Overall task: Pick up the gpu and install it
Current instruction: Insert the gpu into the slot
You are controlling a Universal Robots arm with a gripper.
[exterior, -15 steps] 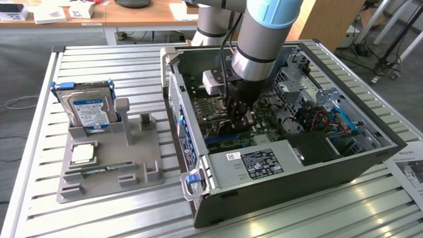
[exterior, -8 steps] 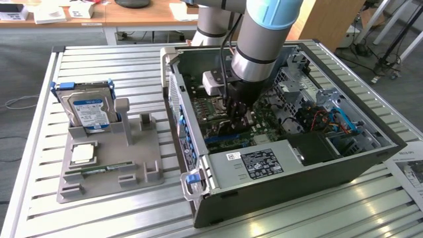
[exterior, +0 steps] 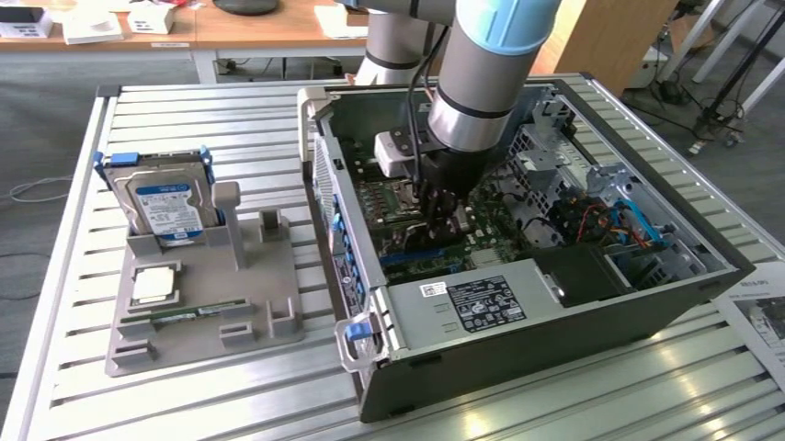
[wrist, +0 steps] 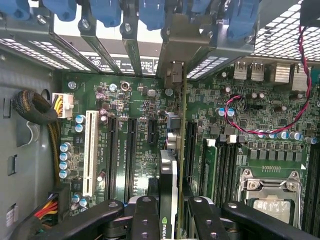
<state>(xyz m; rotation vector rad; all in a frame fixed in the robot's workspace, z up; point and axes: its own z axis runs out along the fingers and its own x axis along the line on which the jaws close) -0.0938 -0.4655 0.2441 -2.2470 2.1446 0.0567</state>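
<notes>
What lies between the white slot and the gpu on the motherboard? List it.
Wrist view: between the white slot and the gpu lie two long black slots and a shorter black slot.

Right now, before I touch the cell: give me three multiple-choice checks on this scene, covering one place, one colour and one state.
1. Where is the hard drive?
A. on the floor
B. upright in the grey holder on the table
C. in a drawer

2. What colour is the odd long slot on the circuit board?
A. red
B. yellow
C. white

3. What state is the graphics card in?
A. gripped edge-on by the gripper inside the computer case
B. lying flat on the floor
C. standing in the grey holder

Answers:
1 B: it stands in the holder, at the exterior view's left of the case.
2 C: one white slot sits beside black ones.
3 A: the wrist view shows fingers on either side of the card.
</notes>
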